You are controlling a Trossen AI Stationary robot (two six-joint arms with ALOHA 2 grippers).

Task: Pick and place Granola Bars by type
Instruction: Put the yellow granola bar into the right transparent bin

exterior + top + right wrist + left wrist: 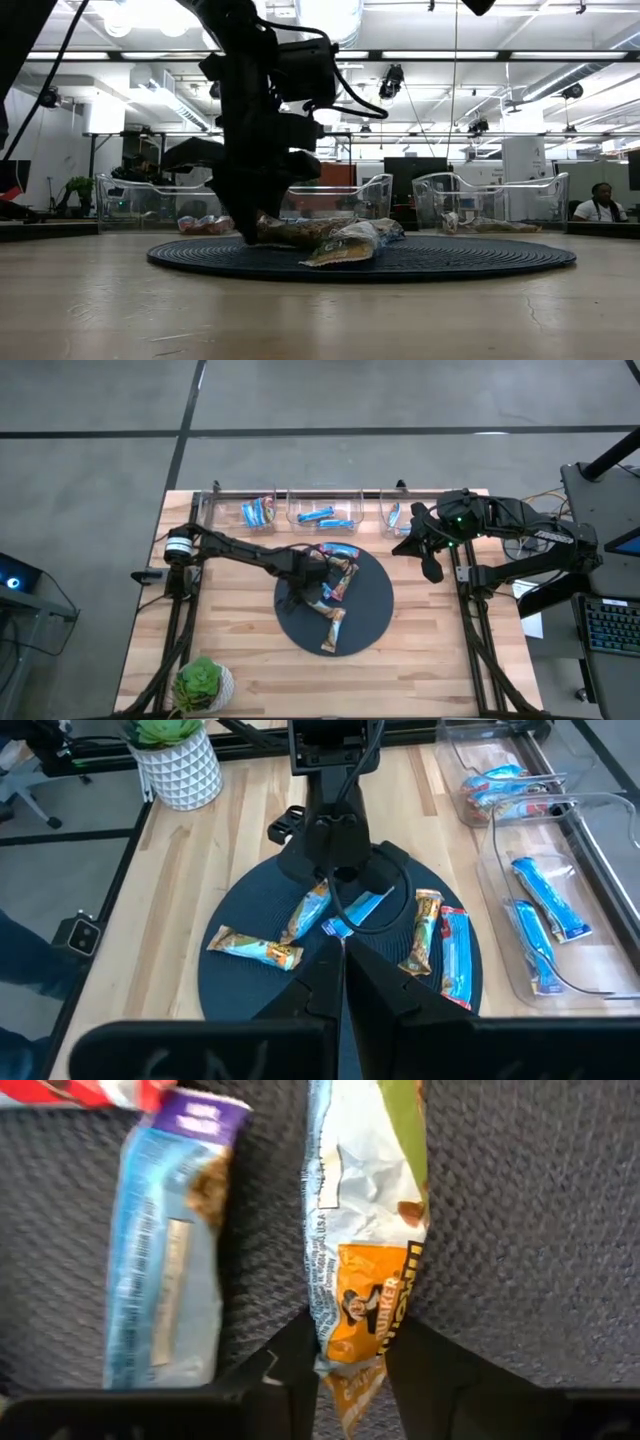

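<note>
While left end effector (350, 1370) straddles bar (365, 1230), mat (530, 1230) bare alongside.

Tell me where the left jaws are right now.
In the high view the left gripper is down on the dark round mat, mid-table; its jaws straddle a tan granola bar beside a pale blue bar.

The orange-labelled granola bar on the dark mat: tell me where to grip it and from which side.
Grip the orange-labelled granola bar across its narrow width near the crimped end, from above: it lies flat on the mat, and the left claw already straddles that end.
</note>
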